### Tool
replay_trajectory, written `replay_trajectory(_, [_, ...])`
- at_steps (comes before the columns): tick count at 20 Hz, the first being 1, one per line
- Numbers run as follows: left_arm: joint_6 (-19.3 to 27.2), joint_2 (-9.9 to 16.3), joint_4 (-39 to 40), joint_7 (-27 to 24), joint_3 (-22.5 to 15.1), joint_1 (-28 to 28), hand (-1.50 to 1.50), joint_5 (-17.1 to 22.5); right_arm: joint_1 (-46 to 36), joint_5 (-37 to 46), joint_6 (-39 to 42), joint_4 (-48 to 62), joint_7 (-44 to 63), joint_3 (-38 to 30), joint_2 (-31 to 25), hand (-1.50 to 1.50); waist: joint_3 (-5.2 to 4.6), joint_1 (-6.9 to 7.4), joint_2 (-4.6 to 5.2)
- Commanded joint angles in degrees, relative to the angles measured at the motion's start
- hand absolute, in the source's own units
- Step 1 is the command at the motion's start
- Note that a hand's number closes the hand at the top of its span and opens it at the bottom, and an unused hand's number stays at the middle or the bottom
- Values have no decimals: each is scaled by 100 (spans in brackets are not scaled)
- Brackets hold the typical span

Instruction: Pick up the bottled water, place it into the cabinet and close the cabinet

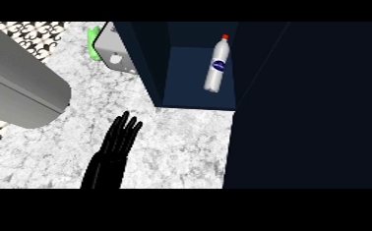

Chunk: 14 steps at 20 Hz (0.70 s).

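1. Head view: the bottled water is lying inside the open dark blue cabinet, red cap pointing away.
2. The left hand is resting over the marble counter, fingers straight, holding nothing.
3. The right hand is not showing.

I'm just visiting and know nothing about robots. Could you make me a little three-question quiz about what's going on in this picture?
1. True or false: the bottled water already lies inside the cabinet.
2. What colour is the bottle's cap: A) blue, B) red, C) green?
3. Fill in: the left hand hovers over the marble counter with its fingers ____.

Key:
1. True; it lies on the cabinet's floor, and the door is not closed.
2. B, red.
3. Straight; the hand is open and holds nothing. The right hand is not in the picture.
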Motion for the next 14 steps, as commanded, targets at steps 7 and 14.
replay_trajectory(7, [-1023,1454,-656,-687,689,1287,-150,325,-904,995,116,-1165,930,569,-676,150,-29,142,48])
replay_trajectory(14, [-1840,2072,-825,-1108,1039,1842,-150,516,-1640,613,-81,-1155,2045,1329,-485,150,-32,213,129])
